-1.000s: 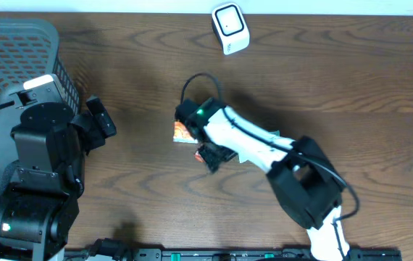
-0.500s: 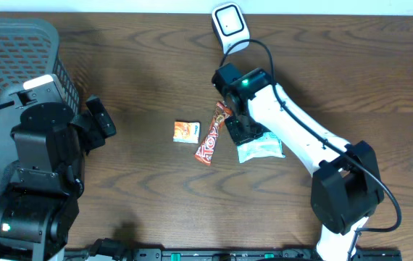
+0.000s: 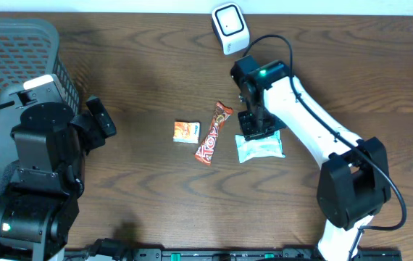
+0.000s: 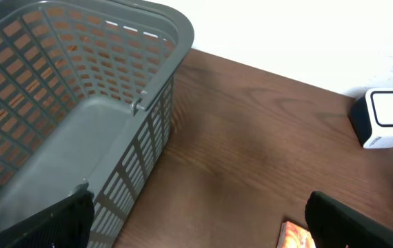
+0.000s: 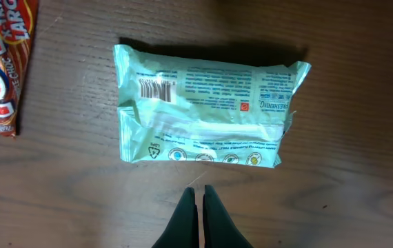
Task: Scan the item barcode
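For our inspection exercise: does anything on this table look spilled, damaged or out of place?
Nothing spilled or torn. One oddity: the right gripper is shut on nothing, beside the green packet, which lies flat, barcode up.

Red candy wrapper [image 5: 0,62]: white lettering cut off by the frame edge, reads roughly "TRA" over "LARG", with "E CHOC" just below. Pale green packet [image 5: 210,103]: barcode [image 5: 156,89] near its top left corner, digits too tiny to make out; blocks of fine print, illegible; small red square mark, a triangle recycling sign and a row of round icons along the lower strip. Little orange packet [image 3: 186,131]: nothing legible from overhead
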Tool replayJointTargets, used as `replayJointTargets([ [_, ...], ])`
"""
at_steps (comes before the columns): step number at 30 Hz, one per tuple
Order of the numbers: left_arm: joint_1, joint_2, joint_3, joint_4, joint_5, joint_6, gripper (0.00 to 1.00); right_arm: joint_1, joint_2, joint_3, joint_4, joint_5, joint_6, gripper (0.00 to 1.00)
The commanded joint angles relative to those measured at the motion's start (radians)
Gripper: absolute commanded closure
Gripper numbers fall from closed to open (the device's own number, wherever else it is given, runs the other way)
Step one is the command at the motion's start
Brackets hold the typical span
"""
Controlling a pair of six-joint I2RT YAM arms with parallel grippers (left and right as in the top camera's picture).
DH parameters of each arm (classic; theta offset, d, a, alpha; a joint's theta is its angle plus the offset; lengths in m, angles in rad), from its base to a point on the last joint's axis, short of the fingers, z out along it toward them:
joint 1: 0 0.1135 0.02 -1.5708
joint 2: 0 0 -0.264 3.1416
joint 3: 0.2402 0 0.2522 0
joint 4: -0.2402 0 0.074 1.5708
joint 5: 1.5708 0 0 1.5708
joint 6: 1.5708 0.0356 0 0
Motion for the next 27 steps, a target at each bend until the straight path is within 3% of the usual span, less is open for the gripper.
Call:
replayJointTargets([
  [1,0.005,-0.002,0.006,-0.003,-0.01,0.017,0.02,-0.017,0.007,-0.008,-0.001,-0.039,0.017,0.99],
  [5,0.005,-0.002,0.006,-0.003,-0.01,0.017,0.02,-0.008,0.007,-0.008,0.011,-0.016,-0.026,0.99],
  [16,0.005,-0.002,0.006,-0.003,-0.01,0.017,0.02,-0.056,0.006,-0.012,0.012,-0.017,0.021,0.99],
  [27,0.005,-0.002,0.006,-0.003,-0.01,0.017,0.02,-0.095,0.006,-0.161,0.122,-0.066,0.01,0.99],
])
